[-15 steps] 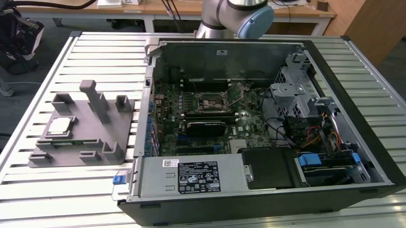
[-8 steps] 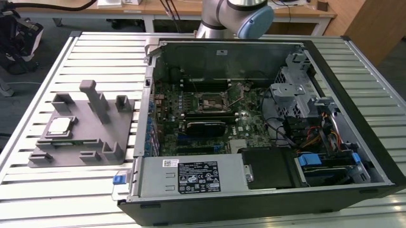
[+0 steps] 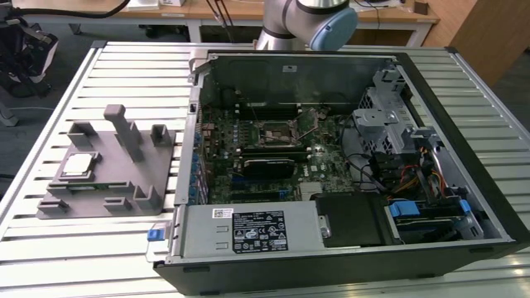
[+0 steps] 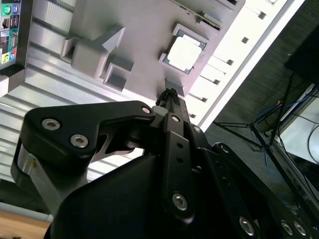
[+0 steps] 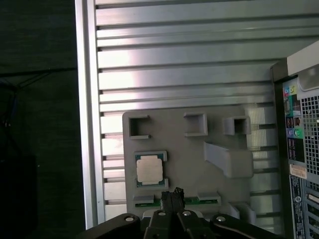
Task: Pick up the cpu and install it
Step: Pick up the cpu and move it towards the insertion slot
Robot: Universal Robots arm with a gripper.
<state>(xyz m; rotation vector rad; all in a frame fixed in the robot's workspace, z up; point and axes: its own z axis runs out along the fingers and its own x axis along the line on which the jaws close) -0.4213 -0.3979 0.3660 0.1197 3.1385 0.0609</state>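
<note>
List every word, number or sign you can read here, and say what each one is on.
No text is legible.
Too small: black label on the power supply.
Too small: white sticker beside it.
Blurred: pale sticker on the computer case rear.
No legible marking: cpu top.

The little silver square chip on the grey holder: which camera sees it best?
The first wrist view: it looks straight down on the flat silvery square cpu, seated in the grey plastic fixture. The second wrist view shows it slanted; the exterior view shows it far off, at its left.
</note>
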